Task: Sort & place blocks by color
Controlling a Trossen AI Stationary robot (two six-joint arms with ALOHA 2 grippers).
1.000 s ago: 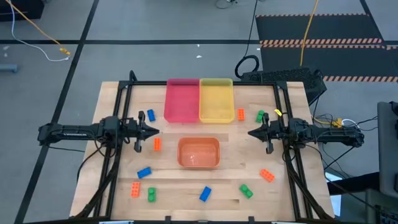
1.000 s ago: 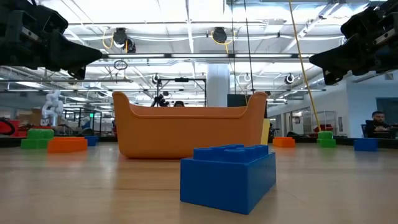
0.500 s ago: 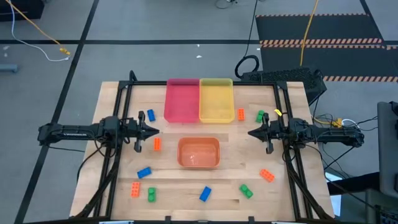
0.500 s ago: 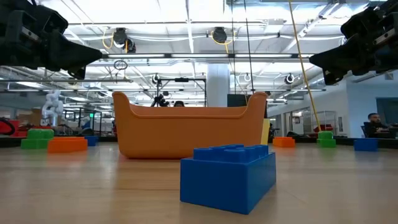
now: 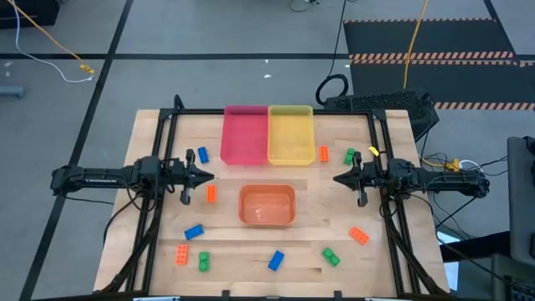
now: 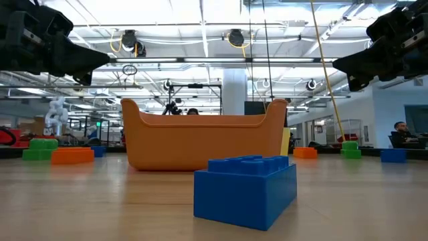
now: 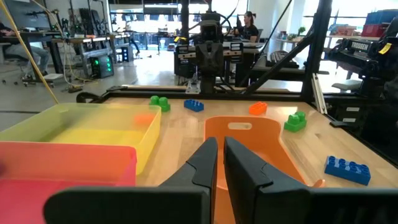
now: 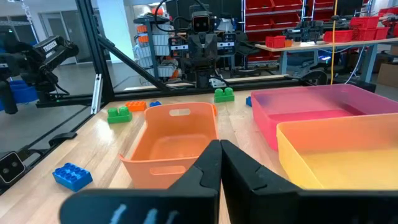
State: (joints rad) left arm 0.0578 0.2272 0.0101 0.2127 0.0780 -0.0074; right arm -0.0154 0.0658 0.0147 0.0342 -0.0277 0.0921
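Observation:
Blue, green and orange blocks lie scattered flat on the wooden table: a blue one (image 5: 203,155) and an orange one (image 5: 211,193) near my left gripper, an orange one (image 5: 323,153) and a green one (image 5: 350,155) near my right, and others such as a blue one (image 5: 275,261) (image 6: 245,191) along the near edge. My left gripper (image 5: 209,176) (image 7: 219,163) hovers left of the orange tray (image 5: 267,205), shut and holding nothing. My right gripper (image 5: 337,178) (image 8: 220,155) hovers to that tray's right, shut and holding nothing.
A pink tray (image 5: 245,135) and a yellow tray (image 5: 291,134) stand side by side at the far edge, and the orange tray sits mid-table. A black frame (image 5: 167,138) runs along the table's sides. A few blocks lie between the trays and the grippers.

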